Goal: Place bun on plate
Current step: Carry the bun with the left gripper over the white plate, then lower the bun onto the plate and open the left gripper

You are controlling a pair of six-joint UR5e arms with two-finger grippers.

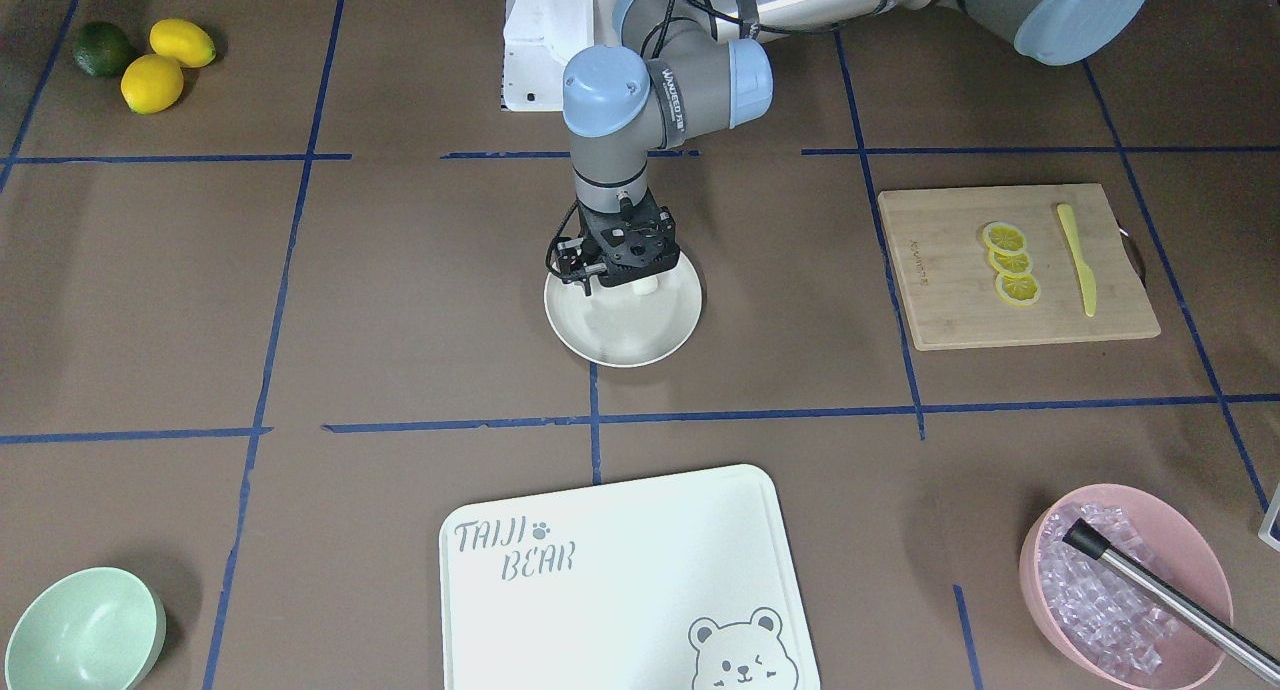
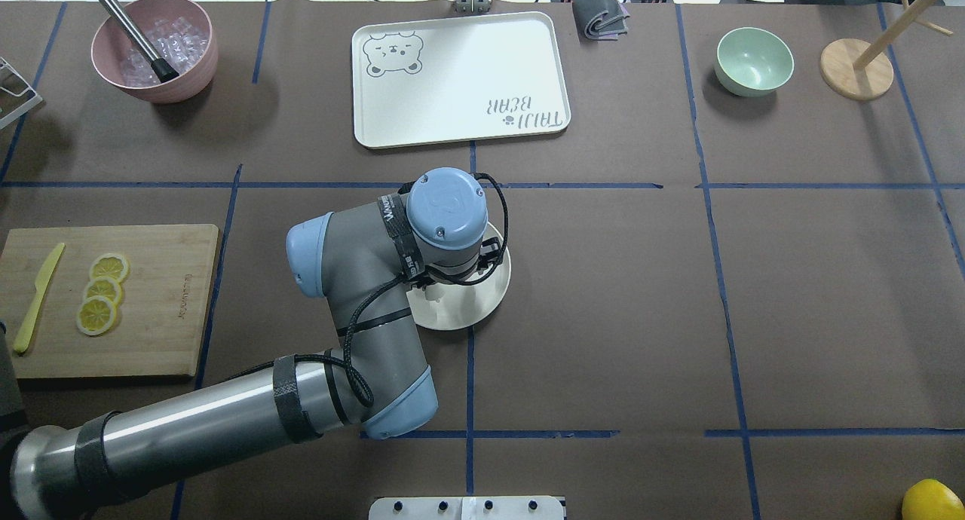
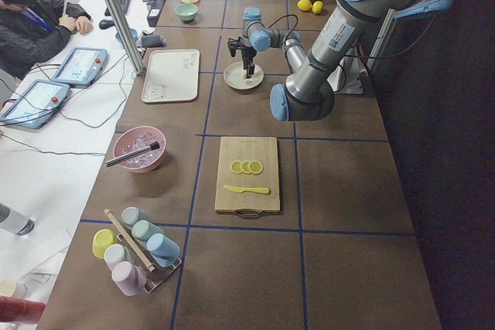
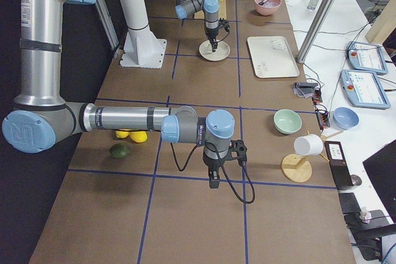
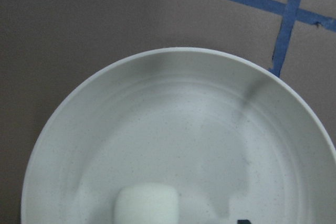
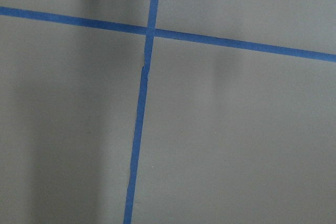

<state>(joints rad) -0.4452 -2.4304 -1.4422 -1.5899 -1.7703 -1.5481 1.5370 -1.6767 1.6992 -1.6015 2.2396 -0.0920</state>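
Observation:
The cream-white plate (image 1: 622, 342) (image 2: 482, 309) sits at the middle of the table. The bun (image 1: 646, 285), a small white lump, rests on the plate's side nearest the robot. In the left wrist view the bun (image 5: 146, 204) lies low in the plate (image 5: 184, 124), with only a dark fingertip edge showing to its right. My left gripper (image 1: 620, 286) points straight down just over the bun, its fingers apart and not pressing it. The right gripper (image 4: 213, 182) hangs over bare table far from the plate. It shows only in the exterior right view, so I cannot tell its state.
A white bear-printed board (image 1: 620, 570) lies beyond the plate. A wooden board (image 1: 940, 300) holds lemon slices (image 1: 1010, 262) and a yellow knife (image 1: 1078, 260). A pink bowl of ice (image 1: 1125, 580), a mint green bowl (image 1: 80, 630) and lemons (image 1: 150, 82) sit at the corners.

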